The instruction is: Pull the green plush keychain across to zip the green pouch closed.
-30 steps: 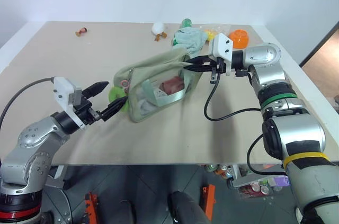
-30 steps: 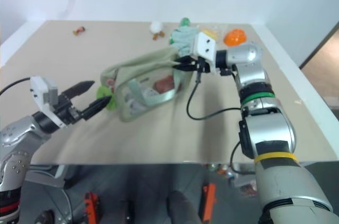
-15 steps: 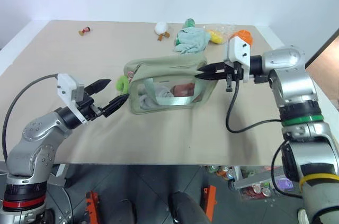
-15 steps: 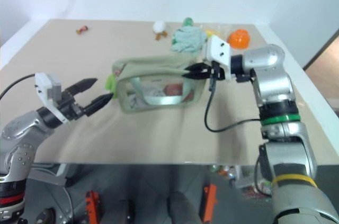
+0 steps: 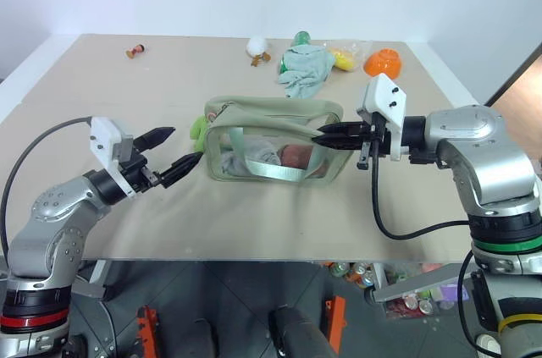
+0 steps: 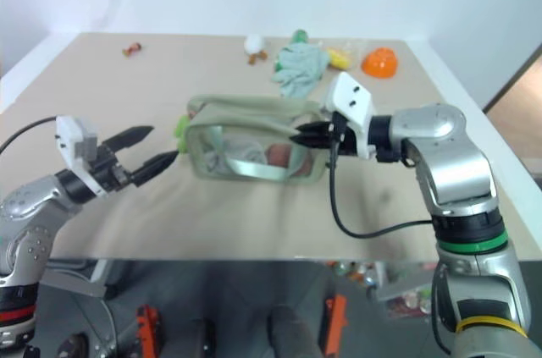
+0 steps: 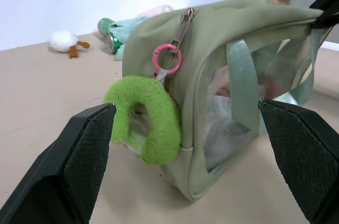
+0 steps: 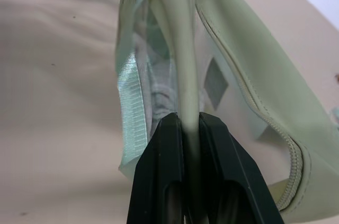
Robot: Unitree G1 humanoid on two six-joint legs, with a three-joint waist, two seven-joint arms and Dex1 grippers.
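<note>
Both arms are silver-grey metal with rounded joints; each gripper, left gripper (image 5: pixel 169 152) and right gripper (image 5: pixel 326 136), has black fingers, a white wrist block and a looping black cable

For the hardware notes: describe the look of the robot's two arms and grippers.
Both arms are silver-grey metal with rounded joint housings. Each gripper, left and right, has two black tapered fingers, a white camera block behind them, and a black cable. The right arm carries green and yellow bands; the left base has a red ring.

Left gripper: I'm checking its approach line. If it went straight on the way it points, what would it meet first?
Probably the green plush keychain, hanging between the open fingers; the green pouch lies right behind it.
</note>
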